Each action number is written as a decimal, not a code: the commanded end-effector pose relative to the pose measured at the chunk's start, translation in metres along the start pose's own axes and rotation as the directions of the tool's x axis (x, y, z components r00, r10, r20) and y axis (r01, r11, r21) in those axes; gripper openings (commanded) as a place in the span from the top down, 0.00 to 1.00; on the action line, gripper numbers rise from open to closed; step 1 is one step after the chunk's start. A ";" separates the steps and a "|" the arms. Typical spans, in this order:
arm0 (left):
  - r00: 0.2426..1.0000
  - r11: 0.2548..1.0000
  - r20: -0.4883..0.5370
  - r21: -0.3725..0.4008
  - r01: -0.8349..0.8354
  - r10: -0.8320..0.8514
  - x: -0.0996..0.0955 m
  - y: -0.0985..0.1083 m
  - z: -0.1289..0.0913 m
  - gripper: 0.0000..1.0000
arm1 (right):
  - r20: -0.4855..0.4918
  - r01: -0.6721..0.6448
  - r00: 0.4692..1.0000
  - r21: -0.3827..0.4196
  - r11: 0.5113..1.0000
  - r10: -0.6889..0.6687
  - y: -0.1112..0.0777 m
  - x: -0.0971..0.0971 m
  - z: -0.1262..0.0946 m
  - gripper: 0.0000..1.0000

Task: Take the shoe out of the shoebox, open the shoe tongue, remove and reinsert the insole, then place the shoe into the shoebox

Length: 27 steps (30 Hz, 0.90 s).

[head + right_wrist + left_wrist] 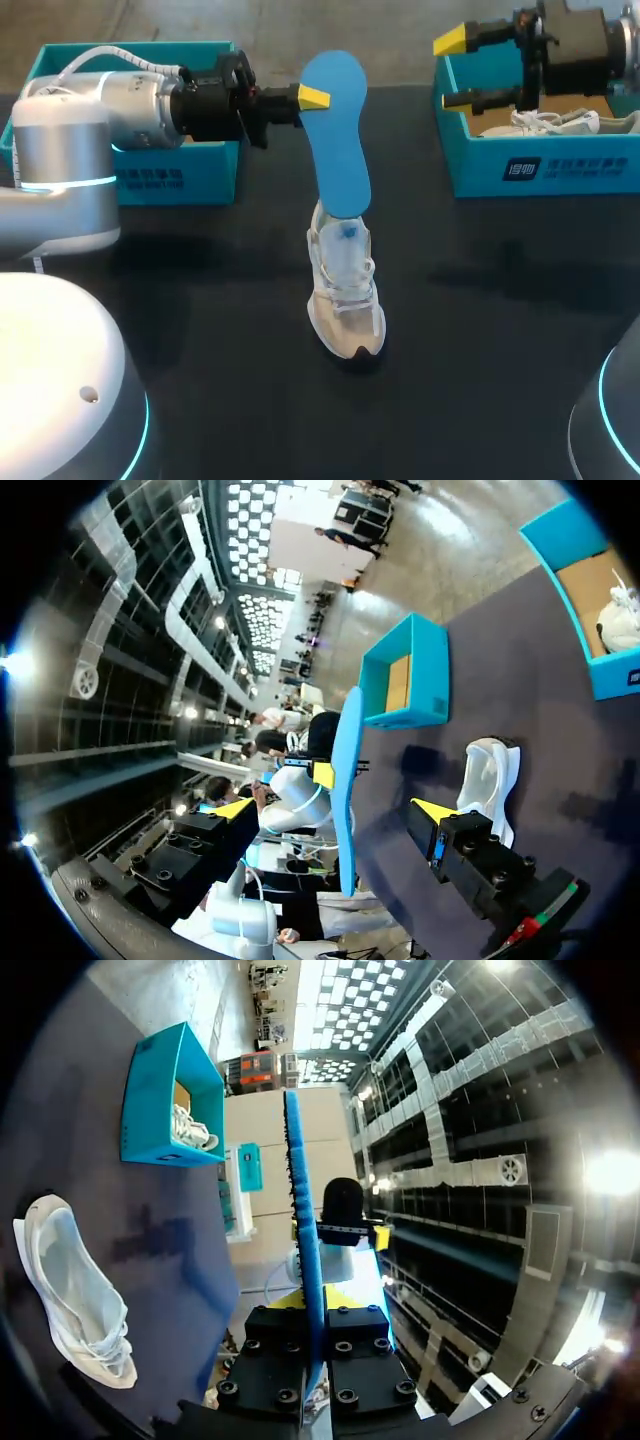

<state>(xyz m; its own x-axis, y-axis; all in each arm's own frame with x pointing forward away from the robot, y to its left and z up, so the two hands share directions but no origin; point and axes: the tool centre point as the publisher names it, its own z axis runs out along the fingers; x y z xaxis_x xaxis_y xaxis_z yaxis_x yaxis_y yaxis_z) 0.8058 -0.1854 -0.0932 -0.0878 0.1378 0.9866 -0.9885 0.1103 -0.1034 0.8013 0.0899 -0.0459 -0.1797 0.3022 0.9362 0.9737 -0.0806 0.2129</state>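
Note:
A white shoe (346,295) stands upright on the black table near the middle, toe toward me. My left gripper (312,97) is shut on the edge of a blue insole (336,140), which is held level, high above the table. The left wrist view shows the insole (300,1210) edge-on, pinched in the left gripper (312,1310), with the shoe (70,1300) off to one side. My right gripper (455,70) hovers open and holding nothing over the right shoebox (520,168). Ahead of the right gripper (333,810) are the insole (347,770) and the shoe (490,780).
The right teal shoebox holds a second white shoe (550,123). Another teal shoebox (150,178) stands at the back left, behind my left arm. The two round robot bases fill the near corners. Bare table lies around the standing shoe.

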 end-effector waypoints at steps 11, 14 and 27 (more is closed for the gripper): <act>1.000 1.000 0.016 0.005 0.008 -0.008 -0.011 -0.010 0.001 1.00 | 0.323 0.042 0.945 0.043 0.998 -0.054 0.007 0.046 0.009 0.00; 1.000 1.000 0.016 0.006 0.007 -0.007 -0.012 -0.010 0.001 1.00 | 0.377 0.019 0.926 0.033 0.999 -0.030 0.007 0.052 0.010 0.00; 1.000 1.000 0.016 0.006 0.007 -0.007 -0.012 -0.010 0.001 1.00 | 0.479 0.111 0.868 0.072 0.991 -0.132 0.019 0.107 0.019 0.00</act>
<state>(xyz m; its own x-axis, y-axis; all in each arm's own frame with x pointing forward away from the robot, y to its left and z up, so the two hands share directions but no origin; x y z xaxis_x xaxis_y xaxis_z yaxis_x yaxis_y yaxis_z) 0.8179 -0.1896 -0.1032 -0.0826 0.1228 0.9890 -0.9896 0.1069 -0.0959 0.7945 0.1315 0.0337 -0.1928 0.6664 0.7202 0.9607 -0.0212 0.2767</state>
